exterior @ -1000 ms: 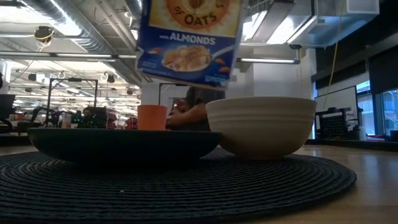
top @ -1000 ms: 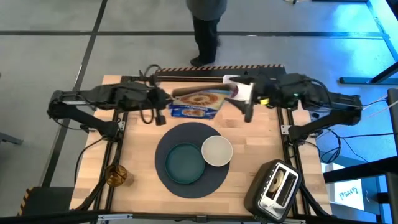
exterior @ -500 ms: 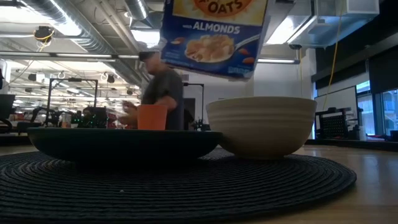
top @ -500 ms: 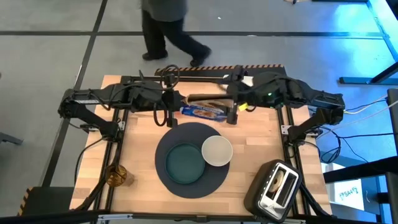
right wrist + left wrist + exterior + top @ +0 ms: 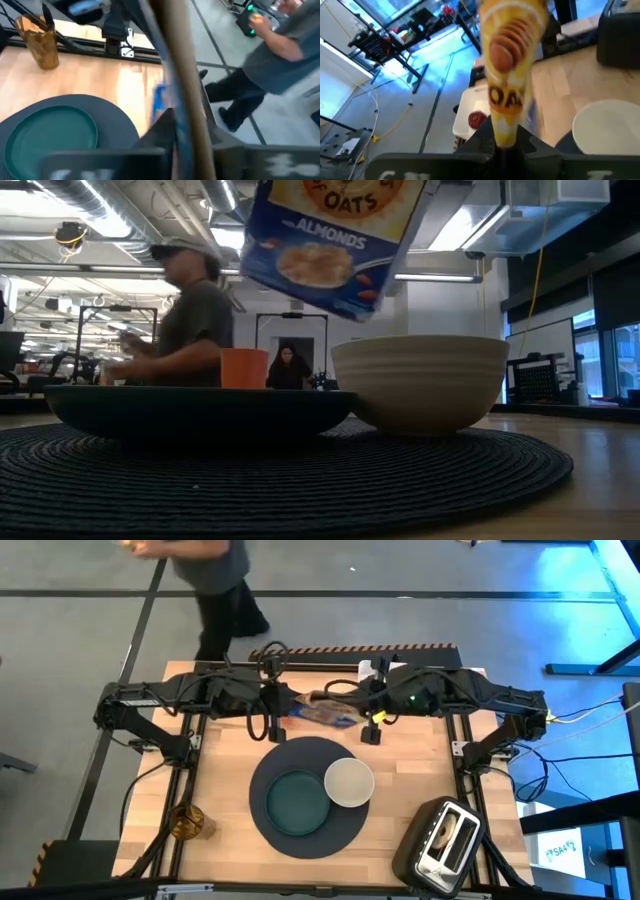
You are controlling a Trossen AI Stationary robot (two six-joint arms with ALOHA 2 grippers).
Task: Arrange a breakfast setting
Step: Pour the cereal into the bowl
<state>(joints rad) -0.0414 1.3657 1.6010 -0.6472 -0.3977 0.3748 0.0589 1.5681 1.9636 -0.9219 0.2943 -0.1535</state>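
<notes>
Item in hand: a cereal box (image 5: pixel 330 242), blue, printed with oats and almonds, held in the air over the far half of the counter (image 5: pixel 400 755) between my two hands. My left hand (image 5: pixel 268 700) was clamped on one narrow edge of the box, seen in its wrist view with the yellow edge pinched between the fingers (image 5: pixel 480 137); my right hand (image 5: pixel 372 710) was clamped on the opposite edge, its fingers (image 5: pixel 160 125) closed against the cardboard. The box was tilted, clear of everything below. Step, as I judged it: turning the cereal box over in place at the far side; next move would call for both hands to go down together, setting the box back flat there without the grip twisting. Setting so far: round dark placemat (image 5: pixel 330 755) near the counter's middle; teal plate (image 5: pixel 296 803) on it; white bowl on the mat, touching or just beside the plate's rim on my right. Small orange cup (image 5: pixel 244 367) stood beyond the plate in the low view. Small red apple (image 5: pixel 477 119) lay in a white container (image 5: pixel 462 117) at the far edge. Spoon and bagel: not made out. Other stock: toaster (image 5: pixel 440 840) at the near right corner; an amber object (image 5: pixel 187 822) at the near left edge. Surface: pale wood planks on a black frame. Room: open workshop, grey floor, ceiling ducts and strip lights; a person (image 5: pixel 205 580) walking past the far side.
</notes>
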